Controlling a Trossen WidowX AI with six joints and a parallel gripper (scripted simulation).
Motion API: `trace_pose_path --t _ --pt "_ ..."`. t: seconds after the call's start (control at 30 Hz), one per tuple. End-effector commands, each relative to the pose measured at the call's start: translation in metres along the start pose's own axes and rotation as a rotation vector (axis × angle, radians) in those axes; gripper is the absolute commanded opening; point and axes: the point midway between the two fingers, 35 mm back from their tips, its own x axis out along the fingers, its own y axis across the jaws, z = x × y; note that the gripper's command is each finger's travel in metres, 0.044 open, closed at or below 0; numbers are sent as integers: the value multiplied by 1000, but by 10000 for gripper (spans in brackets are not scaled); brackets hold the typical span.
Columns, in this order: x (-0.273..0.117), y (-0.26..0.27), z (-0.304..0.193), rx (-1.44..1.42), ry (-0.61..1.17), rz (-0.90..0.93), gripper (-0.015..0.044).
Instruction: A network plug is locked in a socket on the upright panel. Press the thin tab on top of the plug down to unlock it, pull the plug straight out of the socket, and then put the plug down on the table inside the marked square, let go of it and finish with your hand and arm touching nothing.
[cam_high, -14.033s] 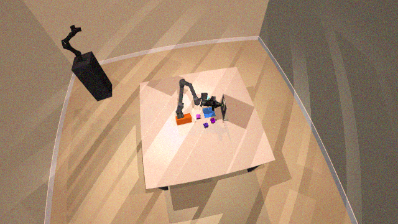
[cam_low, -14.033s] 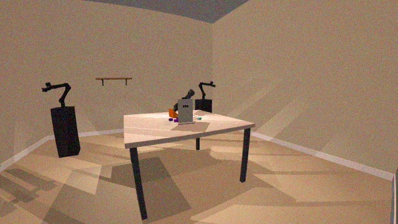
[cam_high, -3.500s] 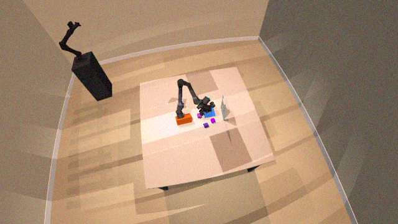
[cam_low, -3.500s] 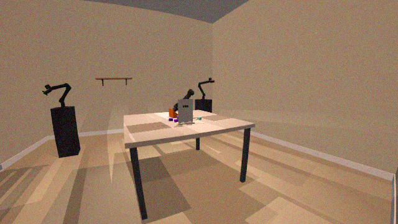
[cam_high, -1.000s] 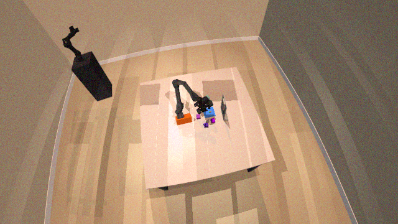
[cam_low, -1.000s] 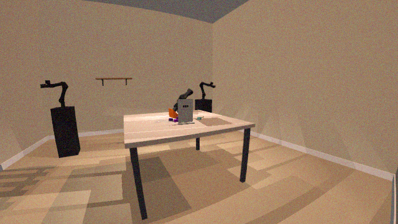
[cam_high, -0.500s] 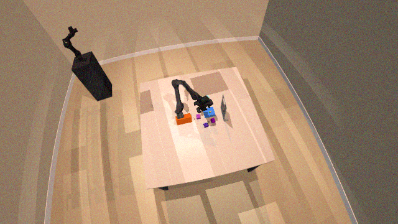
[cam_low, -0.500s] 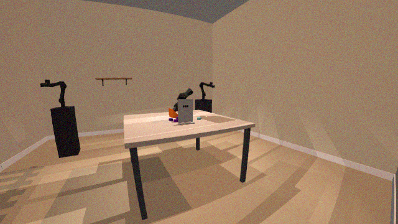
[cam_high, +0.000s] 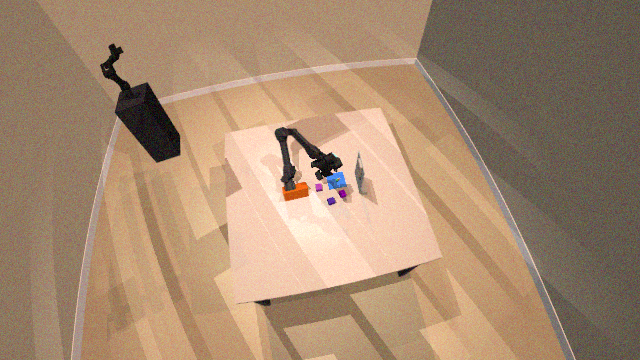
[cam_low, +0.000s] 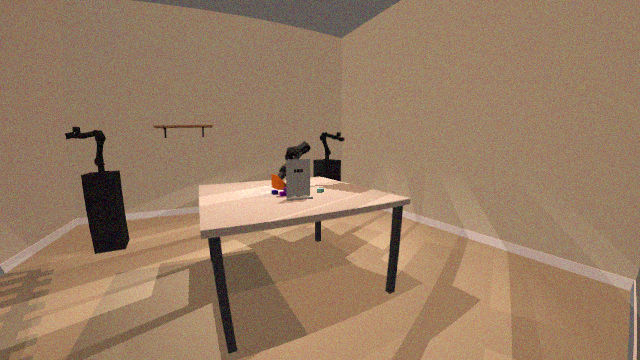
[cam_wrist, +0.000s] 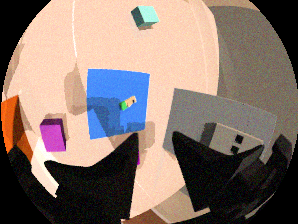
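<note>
The plug (cam_wrist: 128, 103) (cam_high: 337, 180), small, with a green end and a tan end, lies on the blue marked square (cam_wrist: 102, 82) (cam_high: 332, 185), inside its edges. My gripper (cam_wrist: 155, 136) is above the table with its two dark fingertips apart and nothing between them; it is clear of the plug. In the top view the gripper hangs beside and above the square; its fingertips are too small to make out there. The grey upright panel (cam_wrist: 187, 107) (cam_high: 359, 165) (cam_low: 298, 185) stands to the right of the square, with a socket block (cam_wrist: 223, 134) showing dark openings, partly hidden by a finger.
A teal cube (cam_wrist: 145, 16) (cam_low: 320, 190) lies beyond the square. A magenta block (cam_wrist: 53, 136) (cam_high: 319, 187), a purple block (cam_high: 342, 193) and a dark violet block (cam_high: 331, 201) lie near it. An orange block (cam_high: 296, 192) (cam_low: 278, 182) is at the arm's base.
</note>
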Motion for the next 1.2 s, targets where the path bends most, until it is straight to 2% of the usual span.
trace_pose_path --t 0.0,0.23,1.17 --pt "-6 -4 2 -9 -3 -9 156" --pt "-9 -5 1 0 -1 -1 156" --pt "-74 -52 0 -3 3 -6 156"
